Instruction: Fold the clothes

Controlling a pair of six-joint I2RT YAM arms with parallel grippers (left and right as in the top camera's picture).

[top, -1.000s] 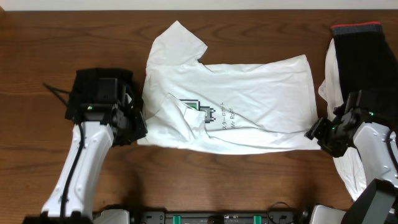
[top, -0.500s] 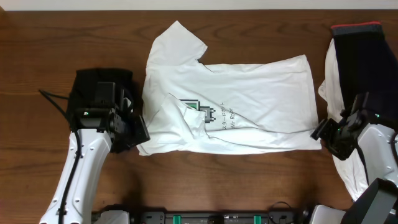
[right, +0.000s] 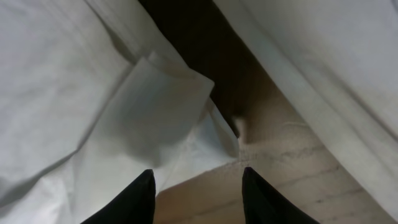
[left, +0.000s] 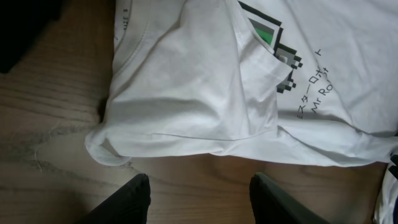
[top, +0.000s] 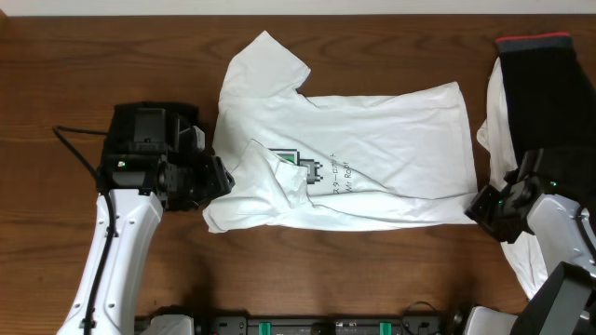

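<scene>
The clothes' white T-shirt lies spread on the wooden table, its green-and-black logo facing up and one sleeve folded over beside it. My left gripper is at the shirt's left edge, open. In the left wrist view its fingers frame bare wood just below the shirt's hem. My right gripper sits at the shirt's lower right corner, open. In the right wrist view the shirt's corner lies just ahead of the fingertips, with wood between them.
A black garment lies under the left arm at the left. At the right, a black garment with a red band rests on a white one. A dark cable trails off the left arm.
My left gripper has moved up and right along the shirt's left edge. The right gripper has shifted slightly at the lower right corner, its jaws narrower than half a second ago.
</scene>
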